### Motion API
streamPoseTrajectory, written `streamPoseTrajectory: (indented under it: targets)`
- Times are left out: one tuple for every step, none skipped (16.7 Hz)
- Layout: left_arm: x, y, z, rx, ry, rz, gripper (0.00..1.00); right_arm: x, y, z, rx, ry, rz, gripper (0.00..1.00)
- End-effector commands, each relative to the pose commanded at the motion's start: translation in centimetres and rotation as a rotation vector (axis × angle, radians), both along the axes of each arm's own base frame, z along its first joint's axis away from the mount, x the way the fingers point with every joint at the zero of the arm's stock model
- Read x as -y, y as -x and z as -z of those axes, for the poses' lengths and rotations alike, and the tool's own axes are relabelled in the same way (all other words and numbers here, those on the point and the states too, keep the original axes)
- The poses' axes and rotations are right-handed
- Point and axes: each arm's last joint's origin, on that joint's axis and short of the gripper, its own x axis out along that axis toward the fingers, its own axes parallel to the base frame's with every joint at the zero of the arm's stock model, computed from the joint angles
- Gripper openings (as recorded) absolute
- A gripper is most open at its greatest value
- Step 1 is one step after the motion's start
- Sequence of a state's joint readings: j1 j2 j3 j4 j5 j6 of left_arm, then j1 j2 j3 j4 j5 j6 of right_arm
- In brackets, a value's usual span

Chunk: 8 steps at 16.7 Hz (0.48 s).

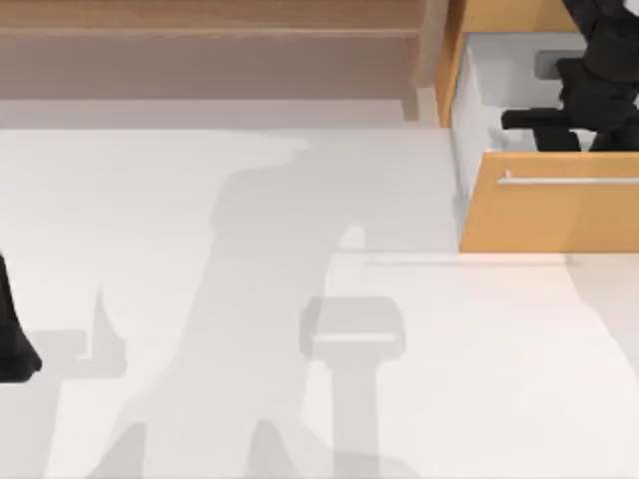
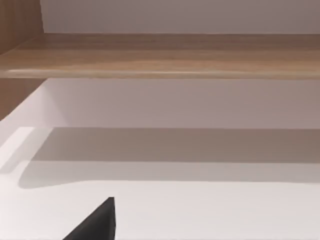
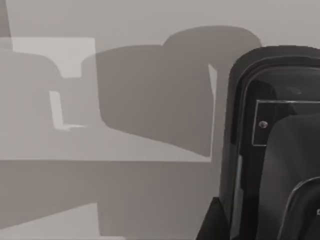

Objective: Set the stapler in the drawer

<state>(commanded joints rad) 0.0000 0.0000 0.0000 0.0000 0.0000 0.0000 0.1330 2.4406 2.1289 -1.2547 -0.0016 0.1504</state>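
The drawer [image 1: 559,215] stands pulled open at the table's back right, orange-tan front with a silver bar handle [image 1: 569,181] and white inner walls [image 1: 467,110]. My right gripper [image 1: 589,108] hangs over the drawer's inside, shut on the black stapler [image 1: 531,120], which points left just behind the drawer front. In the right wrist view the stapler [image 3: 250,130] looms close above the pale drawer floor, with one of my fingers [image 3: 287,170] lying against it. My left gripper [image 1: 10,344] is parked at the table's left edge.
A dull brown wooden shelf unit [image 1: 200,40] runs along the back left of the table, and the left wrist view looks toward its shelf board [image 2: 160,55]. The white tabletop [image 1: 300,249] carries broad arm shadows.
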Motion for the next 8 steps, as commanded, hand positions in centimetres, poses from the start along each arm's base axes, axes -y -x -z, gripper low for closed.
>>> streamPoseTrajectory:
  targets:
    - [0.0,0.0,0.0,0.0,0.0,0.0,1.0,0.0,0.0,0.0,0.0,0.0,0.0,0.08]
    - [0.0,0.0,0.0,0.0,0.0,0.0,1.0,0.0,0.0,0.0,0.0,0.0,0.0,0.15]
    - [0.0,0.0,0.0,0.0,0.0,0.0,1.0,0.0,0.0,0.0,0.0,0.0,0.0,0.23]
    - [0.0,0.0,0.0,0.0,0.0,0.0,1.0,0.0,0.0,0.0,0.0,0.0,0.0,0.3]
    - [0.0,0.0,0.0,0.0,0.0,0.0,1.0,0.0,0.0,0.0,0.0,0.0,0.0,0.38]
    - [0.0,0.0,0.0,0.0,0.0,0.0,1.0,0.0,0.0,0.0,0.0,0.0,0.0,0.45]
    - [0.0,0.0,0.0,0.0,0.0,0.0,1.0,0.0,0.0,0.0,0.0,0.0,0.0,0.53]
    - [0.0,0.0,0.0,0.0,0.0,0.0,1.0,0.0,0.0,0.0,0.0,0.0,0.0,0.6]
